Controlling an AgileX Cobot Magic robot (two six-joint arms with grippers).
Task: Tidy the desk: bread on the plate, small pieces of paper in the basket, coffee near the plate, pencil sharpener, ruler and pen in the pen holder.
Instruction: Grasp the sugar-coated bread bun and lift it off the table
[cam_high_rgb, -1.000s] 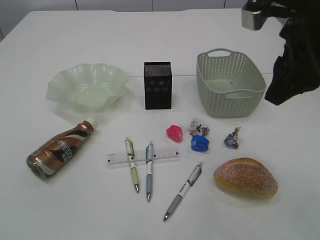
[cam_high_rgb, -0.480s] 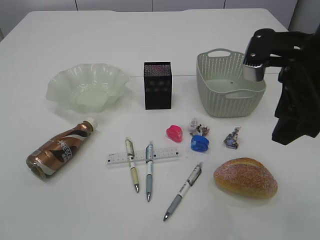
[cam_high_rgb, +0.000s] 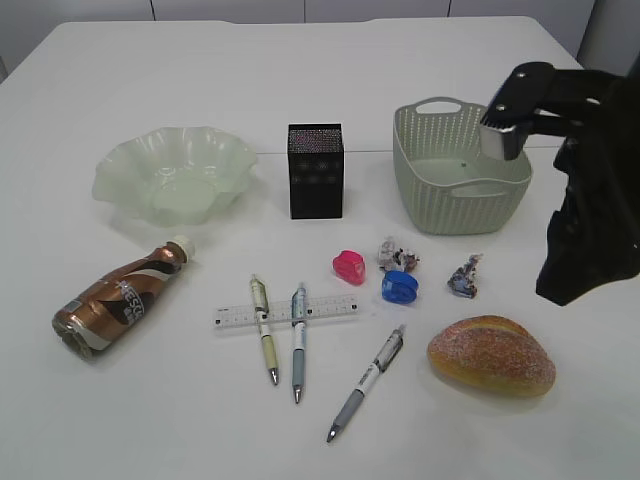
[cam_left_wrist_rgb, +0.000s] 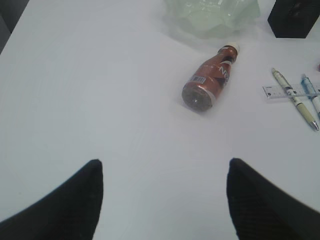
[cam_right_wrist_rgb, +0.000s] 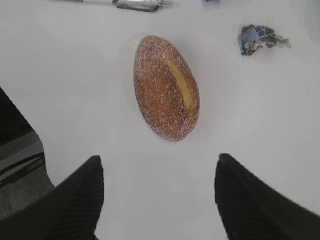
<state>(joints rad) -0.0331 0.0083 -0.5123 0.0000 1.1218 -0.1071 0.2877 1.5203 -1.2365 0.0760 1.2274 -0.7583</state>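
**Desk untidied, both grippers open and empty**

Bread (cam_high_rgb: 491, 355) sitting lower right in the exterior view, bare on the table (cam_high_rgb: 150, 420); centred in the right wrist view too, just ahead of the right gripper (cam_right_wrist_rgb: 157, 200), jaws spread wide, gripping nothing. Right arm (cam_high_rgb: 590, 200) hanging at the right edge of the exterior view, beside the basket (cam_high_rgb: 458, 168). Left gripper (cam_left_wrist_rgb: 162, 200) spread wide as well, nothing between its fingers, hovering over bare table at the bottom of the left wrist view. Coffee (cam_high_rgb: 120, 297) lying on its side at left, below the plate (cam_high_rgb: 176, 174) in the upper left, near it but apart. Holder (cam_high_rgb: 315, 170) upright at centre top, between plate and basket. Pink sharpener (cam_high_rgb: 349, 266) and blue sharpener (cam_high_rgb: 399, 287) mid-frame, one paper scrap (cam_high_rgb: 396, 254) touching the blue one, another scrap (cam_high_rgb: 464, 276) off to the right. Ruler (cam_high_rgb: 286, 312) flat below, crossed by two pens (cam_high_rgb: 264, 328) (cam_high_rgb: 298, 340); third pen (cam_high_rgb: 366, 382) slanting at bottom centre, apart from the rest.
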